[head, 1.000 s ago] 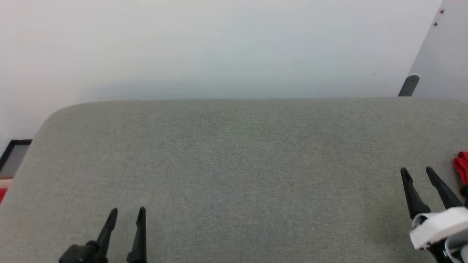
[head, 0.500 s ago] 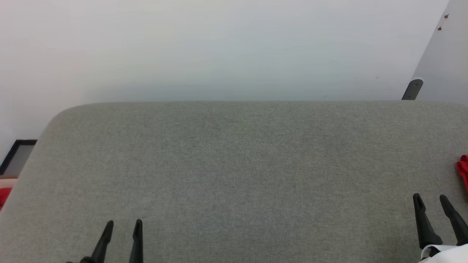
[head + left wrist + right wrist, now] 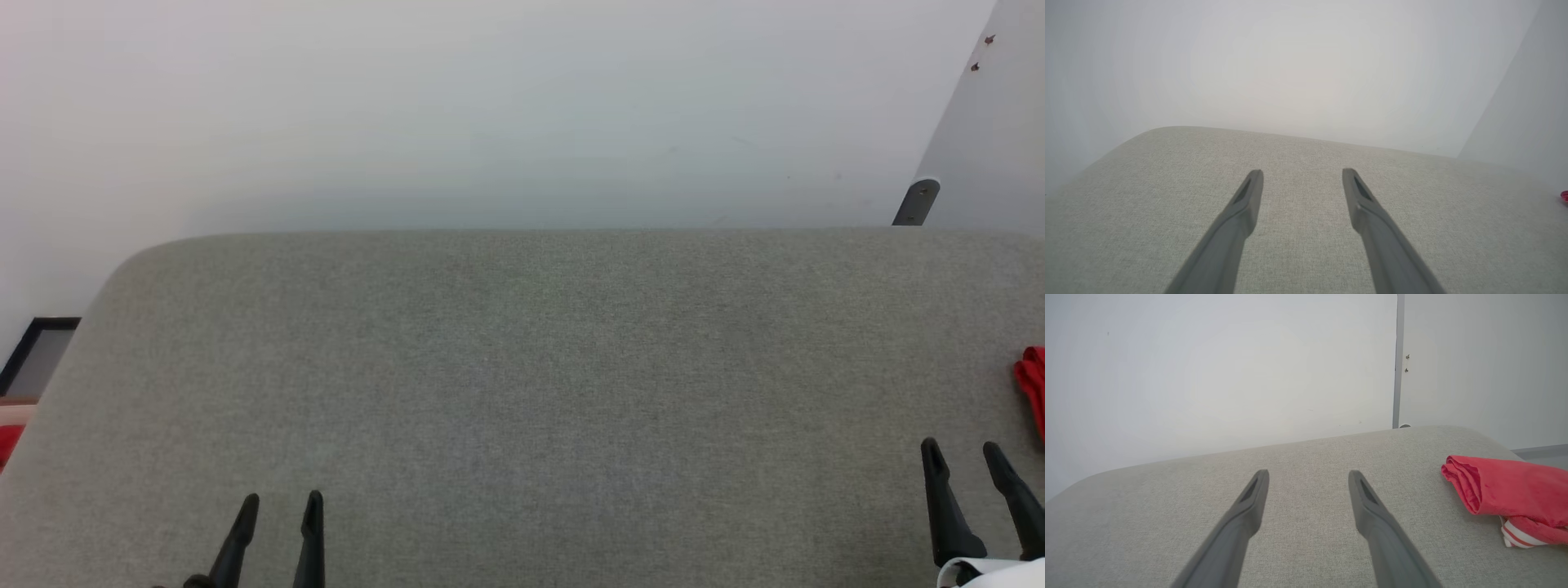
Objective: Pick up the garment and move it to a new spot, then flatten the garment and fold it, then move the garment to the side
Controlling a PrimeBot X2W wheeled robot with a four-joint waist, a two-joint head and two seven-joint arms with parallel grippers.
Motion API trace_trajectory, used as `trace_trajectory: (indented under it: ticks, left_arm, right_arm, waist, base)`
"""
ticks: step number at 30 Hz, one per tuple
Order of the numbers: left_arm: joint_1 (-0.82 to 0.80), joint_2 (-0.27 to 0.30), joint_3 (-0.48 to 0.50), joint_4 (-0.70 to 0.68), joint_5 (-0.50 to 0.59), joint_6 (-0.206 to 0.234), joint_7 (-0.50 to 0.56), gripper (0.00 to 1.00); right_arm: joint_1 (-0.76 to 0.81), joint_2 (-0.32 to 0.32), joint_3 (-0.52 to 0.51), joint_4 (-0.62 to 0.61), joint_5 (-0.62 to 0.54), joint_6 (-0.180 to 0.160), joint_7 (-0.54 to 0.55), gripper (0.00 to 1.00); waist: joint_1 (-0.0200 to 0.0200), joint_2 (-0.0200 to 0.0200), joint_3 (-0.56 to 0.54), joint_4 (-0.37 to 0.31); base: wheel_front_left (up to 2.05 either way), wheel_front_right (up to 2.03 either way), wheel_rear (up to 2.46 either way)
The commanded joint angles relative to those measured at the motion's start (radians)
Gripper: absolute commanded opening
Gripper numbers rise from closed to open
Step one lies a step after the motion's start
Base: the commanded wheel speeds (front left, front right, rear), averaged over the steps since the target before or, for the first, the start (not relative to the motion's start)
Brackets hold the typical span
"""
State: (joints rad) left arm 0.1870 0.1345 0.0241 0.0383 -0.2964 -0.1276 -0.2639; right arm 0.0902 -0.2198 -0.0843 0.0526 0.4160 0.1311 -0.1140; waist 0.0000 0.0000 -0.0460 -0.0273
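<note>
You are looking at a plain pale wall (image 3: 490, 106) behind a wide padded surface (image 3: 522, 367) covered in grey-green woven cloth, matte and finely grained, with a rounded far-left corner.

Over the last second both arms have drawn back toward you. The right gripper (image 3: 961, 447) sat higher in the head view with its white wrist housing showing; now it is low at the bottom right, with just a sliver of that housing left. The left gripper (image 3: 283, 496) has slipped down a little too. The whole head view also shifted slightly, so part of this is the camera.

The garment (image 3: 1033, 392) has not moved: it lies on the surface at the far right edge of the head view, well apart from the left gripper and near the right one, but untouched.

In the right wrist view the garment (image 3: 1506, 490) is a soft, rolled-over bundle of red jersey, thick at its folded edge, with a bit of red-and-white striped trim (image 3: 1517, 535) poking out beneath.

Both pairs of long dark tapered fingers stand wide apart and hold nothing. With the bundle off to the side and the arms retreating, I would judge the task finished, or nearly so.
</note>
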Motion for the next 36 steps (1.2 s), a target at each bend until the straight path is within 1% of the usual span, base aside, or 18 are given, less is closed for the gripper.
trace_trajectory:
  ticks: [1, 14, 19, 23, 24, 28, 36]
  left_arm:
    - [0.0, 0.0, 0.0, -0.004, -0.004, -0.003, 0.0, 1.0]
    - [0.001, -0.004, -0.002, -0.006, -0.008, -0.004, 0.0, 1.0]
    - [0.003, -0.003, -0.006, 0.0, -0.01, -0.004, 0.0, 1.0]
    - [-0.006, -0.001, -0.017, 0.0, -0.033, -0.004, 0.0, 1.0]
    - [-0.002, -0.004, -0.018, 0.006, -0.032, 0.0, 0.0, 0.0]
    - [0.007, -0.014, -0.023, 0.041, -0.04, 0.0, 0.002, 0.0]
    - [-0.026, -0.016, -0.017, 0.057, -0.187, 0.001, 0.038, 0.0]
  right_arm:
    - [0.006, 0.004, -0.001, -0.009, -0.005, -0.001, 0.003, 1.0]
    - [0.02, 0.022, 0.011, -0.03, -0.013, -0.001, 0.014, 1.0]
    - [0.02, 0.022, 0.016, -0.031, -0.011, -0.001, 0.015, 1.0]
    - [0.009, 0.017, 0.02, -0.03, -0.005, -0.001, 0.016, 1.0]
    - [0.006, 0.019, 0.02, -0.025, -0.01, 0.0, 0.018, 0.0]
    - [0.009, 0.037, 0.025, 0.013, -0.002, 0.0, 0.021, 0.0]
    - [-0.015, 0.051, 0.018, 0.033, 0.13, 0.0, 0.045, 0.0]
  waist:
    - [0.0, 0.0, 0.0, 0.001]
    - [0.0, 0.0, -0.002, 0.0]
    - [0.0, 0.0, -0.001, -0.003]
    - [0.0, 0.0, 0.002, -0.005]
    - [0.0, 0.0, 0.002, -0.005]
    - [0.0, 0.0, 0.002, -0.005]
    - [0.0, 0.0, 0.005, -0.003]
  base:
    - [0.0, 0.0, 0.0]
    - [0.0, 0.0, 0.0]
    - [0.0, 0.0, 0.0]
    - [0.0, 0.0, 0.0]
    - [0.0, 0.0, 0.0]
    - [0.0, 0.0, 0.0]
    - [0.0, 0.0, 0.0]
